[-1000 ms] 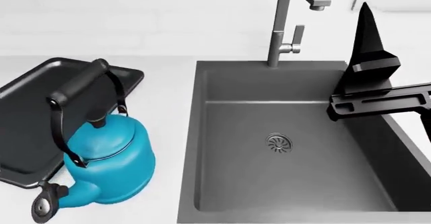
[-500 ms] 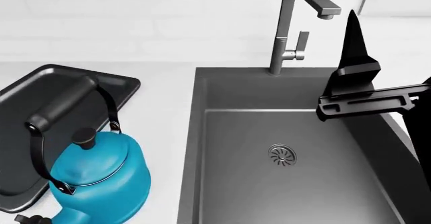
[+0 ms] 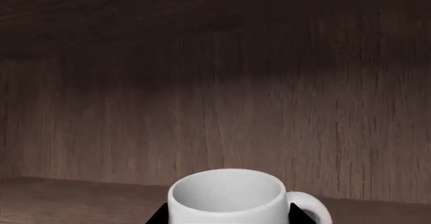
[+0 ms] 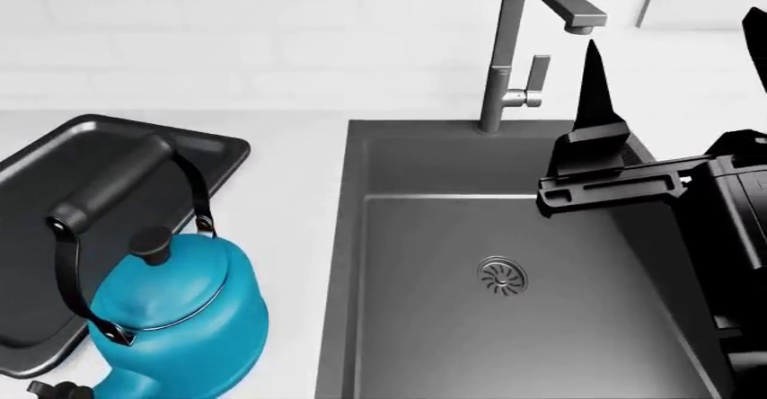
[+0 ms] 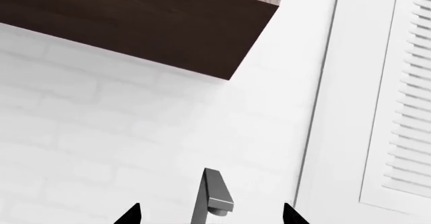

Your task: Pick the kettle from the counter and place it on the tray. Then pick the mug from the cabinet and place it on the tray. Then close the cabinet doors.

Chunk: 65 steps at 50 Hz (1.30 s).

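Since half a second ago the right gripper (image 4: 599,161) has slid left and slightly down over the sink (image 4: 396,327); head view itself hasn't shifted, kettle and tray sit where they were.

Left to right, head view:
- tray (image 4: 36,170) at far left on the counter (image 4: 294,237), black, nothing fully inside it.
- kettle (image 4: 180,323) sits at the tray's near right corner, body overlapping the rim. Can't tell if it's seated in the tray or half on the counter.
- sink and faucet (image 4: 522,48) in the middle.
- right gripper over the sink's right side, holding nothing. Right wrist view shows two fingertips well apart with the faucet between them, so jaws spread.

Left gripper: not in head view. Left wrist view looks into the wooden cabinet (image 3: 215,82); mug (image 3: 229,196) stands upright on the shelf, handle off to one side. Dark finger parts (image 3: 156,216) show at both sides of the mug's body, so the mug looks to be between the jaws. Clamped or just bracketing: can't tell.

Risks:
- if the kettle is perched on the rim, setting the mug beside it could rock or nudge it.
- left jaws closing off-centre near the handle could twist or tip the mug on the shelf.
- right arm hovering close to the faucet: a careless swing clips it.
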Available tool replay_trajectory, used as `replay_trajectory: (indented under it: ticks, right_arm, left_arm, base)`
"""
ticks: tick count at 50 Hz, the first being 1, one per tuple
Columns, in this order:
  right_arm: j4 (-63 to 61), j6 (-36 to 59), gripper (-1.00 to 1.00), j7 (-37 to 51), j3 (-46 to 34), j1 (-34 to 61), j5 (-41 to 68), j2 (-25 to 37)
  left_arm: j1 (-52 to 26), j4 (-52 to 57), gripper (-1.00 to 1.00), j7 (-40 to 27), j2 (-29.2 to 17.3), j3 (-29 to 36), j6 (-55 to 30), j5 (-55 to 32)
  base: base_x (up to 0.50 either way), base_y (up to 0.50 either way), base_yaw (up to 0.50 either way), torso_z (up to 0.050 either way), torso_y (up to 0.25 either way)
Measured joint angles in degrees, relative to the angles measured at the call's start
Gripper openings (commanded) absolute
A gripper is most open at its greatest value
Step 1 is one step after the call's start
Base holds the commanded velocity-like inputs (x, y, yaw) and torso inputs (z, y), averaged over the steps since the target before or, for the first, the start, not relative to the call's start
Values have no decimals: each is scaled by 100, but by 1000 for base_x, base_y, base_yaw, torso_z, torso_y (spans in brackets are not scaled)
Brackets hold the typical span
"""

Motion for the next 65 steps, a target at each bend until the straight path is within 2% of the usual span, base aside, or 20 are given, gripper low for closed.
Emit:
replay_trajectory:
  ticks: [7,23,33,40,47,51,57,65]
  right_arm:
    - [6,-46,100,-3,-7,-66,-56,1]
    - [-113,-36,100,124,-14,-30,42,40]
    - [-173,-82,100,149,-12,-85,6,54]
    - [-206,-238,100,98,2,-289,-165,115]
    - [-247,-405,100,90,-6,-515,-368,179]
    - [-248,-466,100,95,-21,-625,-515,214]
    - [-245,-489,100,108,-80,-733,-711,204]
    - [-206,-493,100,101,-156,-818,-898,161]
  left_arm:
    - [150,308,-100,-78,-51,-62,-14,-65]
    - [55,1283,-100,-29,-116,-38,-642,-166]
    - [258,2644,-100,121,-238,-70,-1561,-348]
    - [989,4585,-100,264,-390,-329,-2663,-705]
    - [2206,6650,-100,386,-549,-805,-3697,-1181]
    - [2956,7588,-100,177,-685,-1096,-4096,-1843]
    - [3841,8508,-100,-229,-917,-1397,-4422,-2739]
    - [4605,9097,-100,-502,-1141,-1500,-4506,-3369]
  base:
    - [-12,0,0,0,0]
    - [-447,0,0,0,0]
    - [-268,0,0,0,0]
    - [0,0,0,0,0]
    - [0,0,0,0,0]
    - [0,327,0,0,0]
    - [0,500,0,0,0]
    - [0,500,0,0,0]
